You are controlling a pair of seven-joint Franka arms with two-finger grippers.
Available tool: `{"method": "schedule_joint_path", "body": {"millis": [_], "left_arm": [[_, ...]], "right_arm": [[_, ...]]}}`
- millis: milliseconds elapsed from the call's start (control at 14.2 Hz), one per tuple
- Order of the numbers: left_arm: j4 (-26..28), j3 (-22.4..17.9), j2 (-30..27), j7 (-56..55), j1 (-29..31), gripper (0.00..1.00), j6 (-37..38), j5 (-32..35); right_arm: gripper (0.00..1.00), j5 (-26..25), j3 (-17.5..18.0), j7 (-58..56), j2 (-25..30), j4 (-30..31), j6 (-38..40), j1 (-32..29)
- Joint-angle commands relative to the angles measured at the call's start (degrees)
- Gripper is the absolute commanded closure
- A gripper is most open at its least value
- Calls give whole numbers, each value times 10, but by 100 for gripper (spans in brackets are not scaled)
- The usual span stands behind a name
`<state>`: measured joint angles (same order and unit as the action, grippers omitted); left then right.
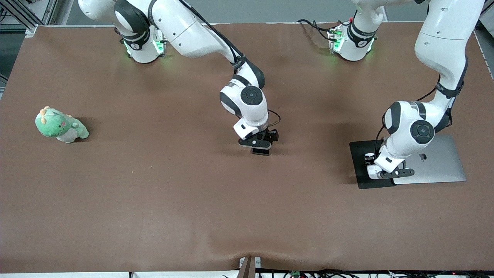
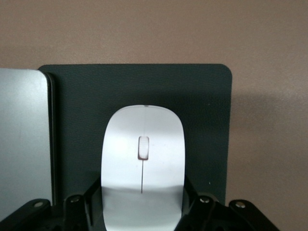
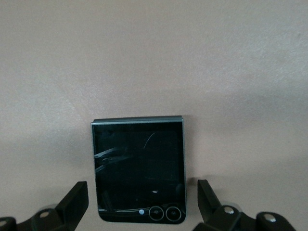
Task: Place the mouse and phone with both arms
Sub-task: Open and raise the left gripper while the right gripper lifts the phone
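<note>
While mouse (image 2: 143, 161) sits seemingly gripped on pad (image 2: 202, 120), phone (image 3: 138, 168) lies free.

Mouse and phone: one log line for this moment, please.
left hand shut on mouse, over pad | right hand open, straddling phone on table

A robotics lab: two white jointed arms (image 1: 247, 96) bolted onto a brown-covered table (image 1: 154, 200), cables (image 1: 312, 25) trailing, metal framing (image 1: 23, 15) alongside.

Mouse (image 2: 143, 159) on pad (image 2: 202, 120), beside laptop (image 2: 24, 144)
</note>
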<state>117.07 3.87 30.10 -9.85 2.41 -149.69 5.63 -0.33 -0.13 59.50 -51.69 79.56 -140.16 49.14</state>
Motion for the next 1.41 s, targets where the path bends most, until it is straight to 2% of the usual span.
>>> {"method": "schedule_joint_path", "body": {"millis": [0, 70, 141, 211, 352, 423, 634, 987, 1128, 1339], "left_arm": [[1, 4, -2, -5, -1, 7, -8, 2], [2, 4, -7, -5, -2, 0, -6, 2], [3, 10, -11, -5, -3, 0, -4, 2], [3, 14, -23, -5, -2, 0, -1, 2], [11, 18, -58, -8, -3, 0, 11, 2], [14, 26, -81, -8, -2, 0, 27, 2], [12, 33, -153, -10, -4, 0, 83, 2], [-11, 53, -256, -10, -2, 0, 185, 2], [-57, 54, -277, -3, -3, 0, 276, 3], [-160, 67, -279, 1, -2, 0, 430, -1]], "right_arm": [[0, -22, -15, 20, -18, -25, 0, 17], [0, -22, -21, 20, -18, -25, 0, 19], [0, -22, -23, 19, -18, -27, 1, 18], [20, -23, -24, 18, -18, -27, 1, 19], [87, -31, -27, 17, -20, -27, 4, 19], [100, -34, -27, 17, -20, -28, 8, 18], [100, -26, -25, 14, -5, -34, 23, -4], [100, -30, -29, 11, 31, -89, 182, -36], [100, -30, -26, -8, 50, -99, 230, -69], [100, -26, -26, -96, 101, -99, 269, -113]]}}
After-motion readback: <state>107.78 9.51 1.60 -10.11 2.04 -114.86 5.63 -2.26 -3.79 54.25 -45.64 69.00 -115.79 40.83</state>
